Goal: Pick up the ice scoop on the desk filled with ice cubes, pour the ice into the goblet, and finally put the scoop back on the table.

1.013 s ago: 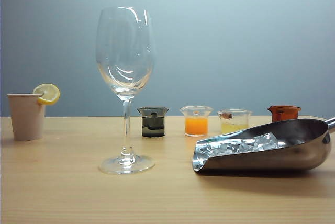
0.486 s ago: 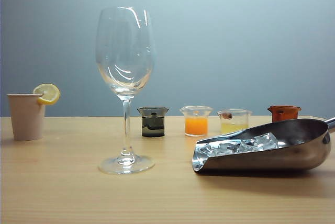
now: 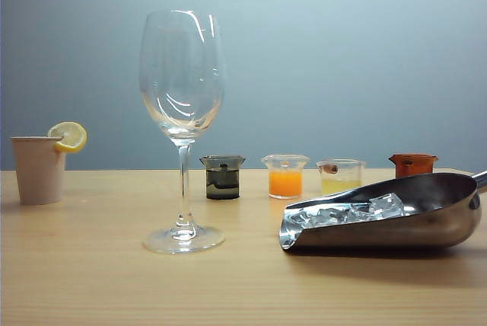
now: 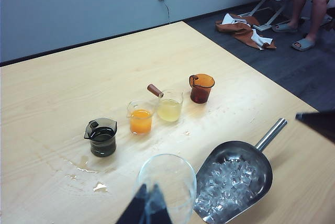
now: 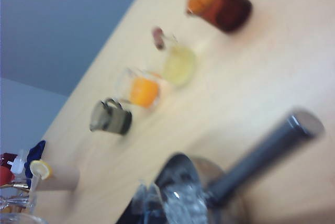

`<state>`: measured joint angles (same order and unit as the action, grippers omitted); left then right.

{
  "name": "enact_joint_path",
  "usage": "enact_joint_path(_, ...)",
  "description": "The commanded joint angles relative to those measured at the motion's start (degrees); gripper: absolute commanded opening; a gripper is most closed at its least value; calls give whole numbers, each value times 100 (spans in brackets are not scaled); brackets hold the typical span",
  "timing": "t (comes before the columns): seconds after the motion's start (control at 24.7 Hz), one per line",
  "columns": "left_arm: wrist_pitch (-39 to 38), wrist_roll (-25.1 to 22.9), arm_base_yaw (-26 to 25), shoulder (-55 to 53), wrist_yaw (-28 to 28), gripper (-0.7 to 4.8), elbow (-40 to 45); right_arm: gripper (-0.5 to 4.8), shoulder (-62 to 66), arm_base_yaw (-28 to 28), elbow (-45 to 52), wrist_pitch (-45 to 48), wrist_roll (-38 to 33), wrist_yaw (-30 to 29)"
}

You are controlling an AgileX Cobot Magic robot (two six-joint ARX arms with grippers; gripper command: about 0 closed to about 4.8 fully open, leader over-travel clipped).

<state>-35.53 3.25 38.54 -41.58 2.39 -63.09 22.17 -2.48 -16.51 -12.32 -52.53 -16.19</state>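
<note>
A grey-blue wall backs the pale wooden desk (image 3: 91, 265), where the goblet (image 3: 182, 128) stands upright left of centre and the ice scoop (image 3: 388, 221), holding ice cubes (image 3: 346, 212), lies by the right edge; neither gripper shows here. The left wrist view looks down on goblet and scoop, the left gripper (image 4: 148, 209) dark at the frame edge, its jaws unreadable. In the blurred right wrist view the right gripper (image 5: 152, 203), jaws closed on nothing, appears in front of the scoop's bowl.
</note>
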Motion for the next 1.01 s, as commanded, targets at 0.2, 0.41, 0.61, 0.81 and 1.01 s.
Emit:
enact_joint_path(0.2,87,-26,0,7,-4,-5,-35,192,-39,-2,433,223,-470,-98)
enact_joint_path(0.41,85,-26,0,7,-2,-5,-35,344,-39,0,459,214,-468,-129)
enact_joint_path(0.61,83,-26,0,7,-2,-5,-35,348,-39,7,492,251,-667,151)
enact_joint_path(0.81,83,-28,0,7,-2,-5,-35,348,-39,2,826,476,-955,142)
enact_joint_path(1.01,83,-28,0,7,0,-5,-35,348,-37,4,1051,708,-1049,149)
